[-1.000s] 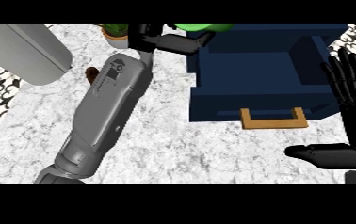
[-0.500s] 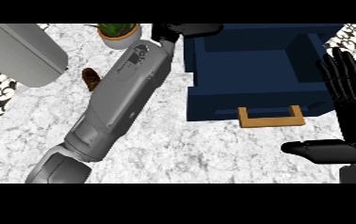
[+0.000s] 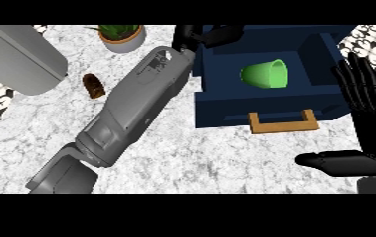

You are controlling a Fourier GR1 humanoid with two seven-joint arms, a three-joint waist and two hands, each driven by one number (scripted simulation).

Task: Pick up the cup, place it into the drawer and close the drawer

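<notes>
The green cup lies on its side inside the open blue drawer, its mouth turned toward about 3 o'clock, its long axis running roughly 9 to 3 across the drawer's floor. That part of the job looks done, so what remains, as I judge it, is pushing the drawer shut.

The drawer's front board faces 6 o'clock, with the wooden handle sticking out from it over the pale marbled worktop. Closing it means a push toward 12 o'clock against that front.

The left hand sits at the drawer's far left corner, at about 10 o'clock from the cup, its fingers bent over the drawer's rim and holding nothing that I can see (the cup lies well apart from them). Its grey forearm slants down toward 7 o'clock, beside the drawer.

The right hand rests at the view's right edge, at about 3 o'clock from the handle, fingers straight and spread, thumb pointing toward 9 o'clock below them. It is the nearer of the two to the handle and front board, so it seems the better placed for the push.

A potted plant and a small brown bottle stand off at 10 o'clock, clear of the drawer's path.
</notes>
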